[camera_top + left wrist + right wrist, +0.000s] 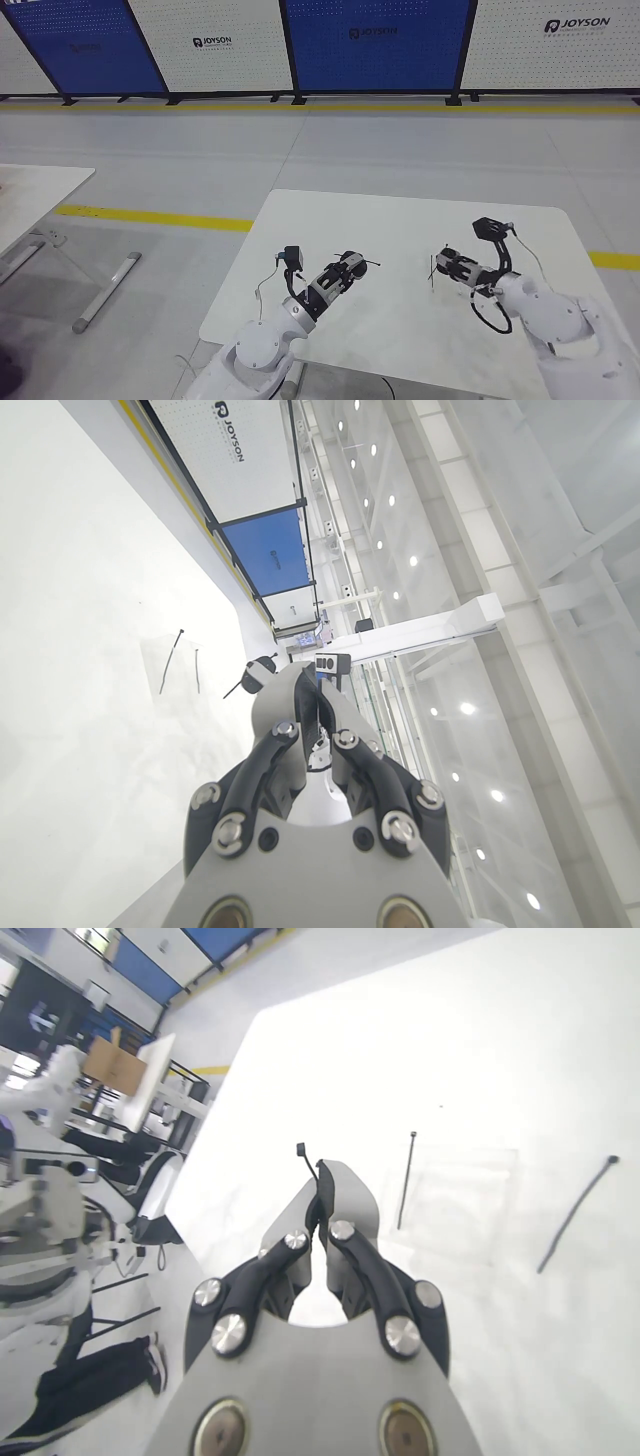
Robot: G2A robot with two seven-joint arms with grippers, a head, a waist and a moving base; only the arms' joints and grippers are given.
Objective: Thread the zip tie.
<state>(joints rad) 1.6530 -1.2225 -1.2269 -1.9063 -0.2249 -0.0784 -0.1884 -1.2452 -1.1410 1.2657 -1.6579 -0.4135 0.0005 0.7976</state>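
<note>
My right gripper (319,1173) is shut on a thin black zip tie (306,1157), and the tie's square head sticks out past the fingertips. In the top view this gripper (442,263) hovers over the right half of the white table (400,215), with the tie (432,271) hanging from it. My left gripper (352,263) faces it from a short distance, and a thin black zip tie end (372,264) pokes out of its tip. In the left wrist view the left gripper (311,672) is shut, with the right gripper (257,675) beyond it.
Two loose black zip ties (406,1180) (575,1215) lie flat on the table beyond my right gripper, the nearer one on a faint clear sheet (465,1188). The left wrist view shows them too (170,662) (196,670). A second white table (35,195) stands at far left.
</note>
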